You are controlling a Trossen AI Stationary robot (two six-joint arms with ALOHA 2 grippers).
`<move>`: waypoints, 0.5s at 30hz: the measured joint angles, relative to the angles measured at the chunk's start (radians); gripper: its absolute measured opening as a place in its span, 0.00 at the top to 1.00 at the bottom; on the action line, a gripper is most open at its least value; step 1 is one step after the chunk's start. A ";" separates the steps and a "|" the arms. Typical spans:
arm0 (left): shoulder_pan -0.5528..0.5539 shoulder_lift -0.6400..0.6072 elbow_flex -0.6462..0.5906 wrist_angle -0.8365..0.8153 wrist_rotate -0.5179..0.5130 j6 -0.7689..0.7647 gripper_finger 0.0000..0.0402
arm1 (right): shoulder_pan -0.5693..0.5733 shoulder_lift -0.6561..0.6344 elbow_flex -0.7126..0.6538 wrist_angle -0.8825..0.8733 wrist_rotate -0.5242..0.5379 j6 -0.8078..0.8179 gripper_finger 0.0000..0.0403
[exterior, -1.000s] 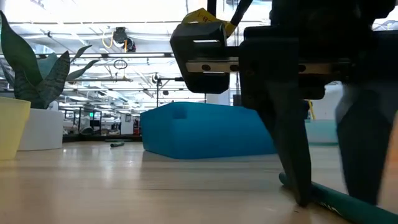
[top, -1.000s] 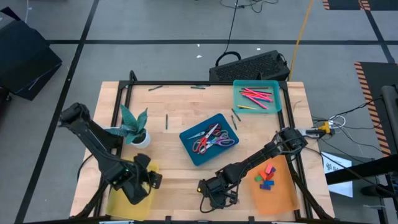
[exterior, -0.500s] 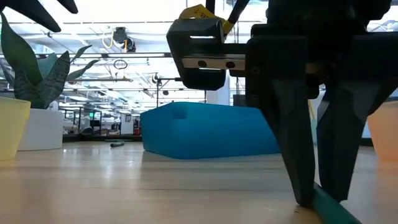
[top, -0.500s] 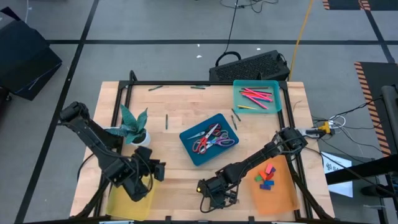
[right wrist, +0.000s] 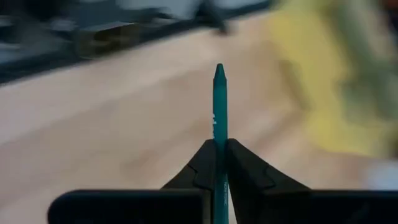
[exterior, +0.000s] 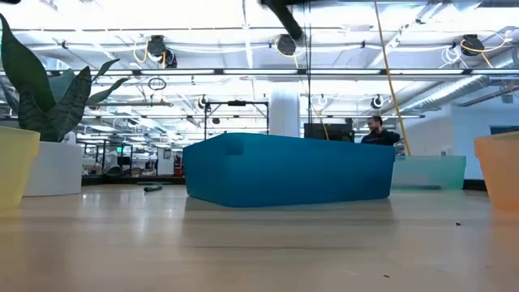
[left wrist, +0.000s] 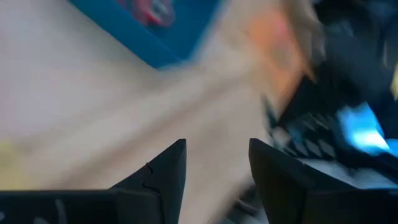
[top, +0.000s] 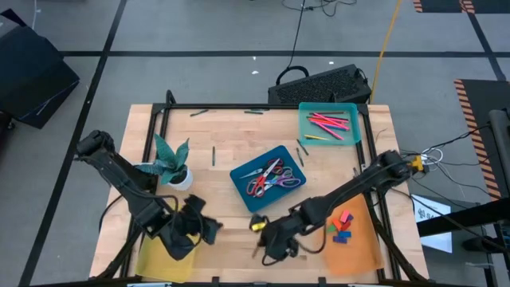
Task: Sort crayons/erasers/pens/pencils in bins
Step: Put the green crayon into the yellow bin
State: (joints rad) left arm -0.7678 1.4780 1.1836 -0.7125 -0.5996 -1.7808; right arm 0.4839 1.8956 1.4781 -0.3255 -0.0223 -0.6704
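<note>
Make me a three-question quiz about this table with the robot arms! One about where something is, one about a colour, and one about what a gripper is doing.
1. Where do the scissors lie?
A. in the dark blue bin
B. in the teal bin
C. on the bare table

2. What colour is the bin with the erasers in it?
A. yellow
B. orange
C. teal

3. What is the right gripper doing?
A. hanging open
B. gripping an eraser
C. gripping a teal crayon

Answers:
1 A, the high view shows them inside the blue tray mid-table.
2 B, the coloured blocks sit in the orange tray.
3 C, the right wrist view shows the fingers closed on the crayon.
</note>
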 joint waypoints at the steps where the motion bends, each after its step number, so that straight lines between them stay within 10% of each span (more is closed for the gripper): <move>1: 0.009 0.000 -0.006 0.071 0.035 0.030 0.55 | 0.000 -0.022 0.000 0.000 0.052 0.000 0.96; 15: 0.204 0.005 -0.037 0.371 0.268 0.264 0.38 | -0.046 -0.113 0.001 0.006 0.291 0.016 0.96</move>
State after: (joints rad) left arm -0.5642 1.4830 1.1461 -0.3419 -0.3318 -1.5172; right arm 0.4381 1.7824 1.4792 -0.3196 0.2682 -0.6544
